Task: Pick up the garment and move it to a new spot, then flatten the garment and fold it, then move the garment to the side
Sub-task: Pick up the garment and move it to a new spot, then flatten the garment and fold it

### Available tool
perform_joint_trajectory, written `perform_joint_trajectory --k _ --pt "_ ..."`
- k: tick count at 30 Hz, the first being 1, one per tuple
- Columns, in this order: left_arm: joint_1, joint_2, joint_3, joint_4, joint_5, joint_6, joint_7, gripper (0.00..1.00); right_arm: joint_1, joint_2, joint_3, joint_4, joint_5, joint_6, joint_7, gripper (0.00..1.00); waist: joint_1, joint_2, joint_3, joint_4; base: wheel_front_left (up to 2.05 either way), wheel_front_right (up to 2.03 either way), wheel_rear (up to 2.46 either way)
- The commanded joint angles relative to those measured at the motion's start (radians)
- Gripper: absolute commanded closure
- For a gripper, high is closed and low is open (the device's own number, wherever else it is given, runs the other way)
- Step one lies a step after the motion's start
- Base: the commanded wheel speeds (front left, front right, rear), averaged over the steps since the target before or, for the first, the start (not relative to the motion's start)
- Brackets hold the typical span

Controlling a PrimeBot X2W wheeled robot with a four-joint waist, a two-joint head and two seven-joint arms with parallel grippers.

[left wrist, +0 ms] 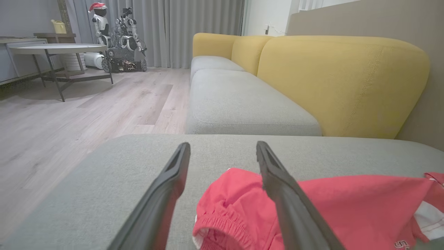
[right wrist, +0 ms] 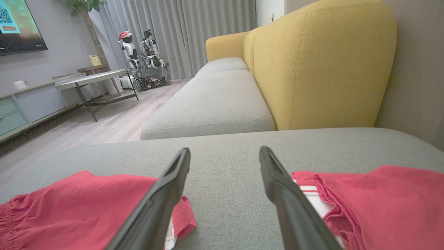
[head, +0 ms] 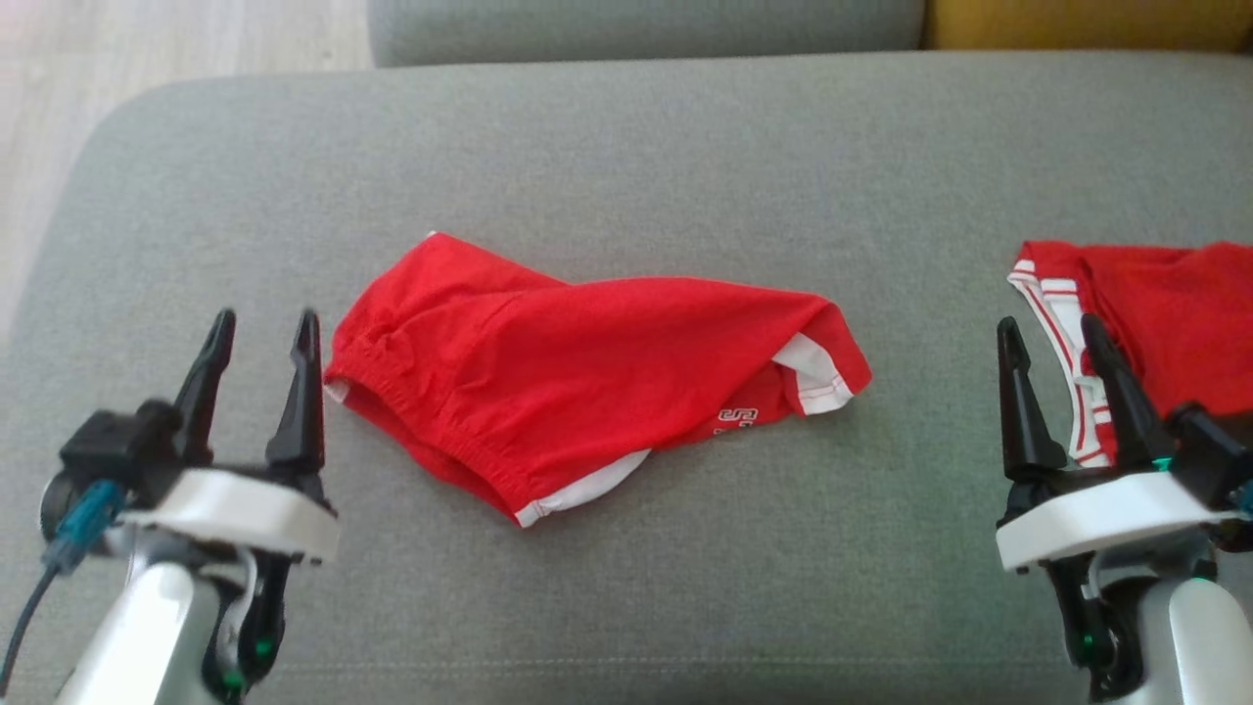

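Observation:
A red garment (head: 578, 362) with white trim lies loosely bunched in the middle of the grey cushion (head: 626, 157), its elastic waistband toward the left. It also shows low in the left wrist view as the garment (left wrist: 347, 208) and at the lower left of the right wrist view as the garment (right wrist: 69, 208). My left gripper (head: 264, 328) hovers open just left of the waistband, nothing between its fingers (left wrist: 159, 205). At the lower right my right gripper (head: 1055, 333) stands open and empty, well clear of that garment.
A second red piece with white stripes (head: 1155, 313) lies at the cushion's right edge, just behind my right gripper, seen also as the striped piece (right wrist: 374, 201). A yellow sofa back (left wrist: 333, 83) rises beyond; wooden floor (head: 59, 117) lies off the cushion's left.

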Motion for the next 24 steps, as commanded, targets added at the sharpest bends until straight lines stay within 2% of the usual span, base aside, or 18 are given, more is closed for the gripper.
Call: perform_joint_trajectory --k 1,9,24 --pt "-0.021 0.039 0.047 -0.042 -0.005 0.005 -0.001 0.00 -0.010 -0.005 0.021 -0.033 -0.009 -0.001 0.005 0.00 0.0000 0.0000 -0.015 0.006 0.00 0.00 0.00" --pt "0.088 0.065 0.027 -0.133 -0.009 0.020 0.042 0.00 0.036 -0.005 0.015 -0.022 -0.011 -0.001 0.018 0.00 0.0000 0.0000 -0.071 0.005 0.00 0.00 0.00" --pt "0.184 0.084 0.006 -0.195 -0.012 0.049 0.083 0.00 0.092 -0.005 0.011 -0.039 -0.007 -0.001 0.038 0.00 0.0000 0.0000 -0.127 -0.002 0.00 0.00 0.00"
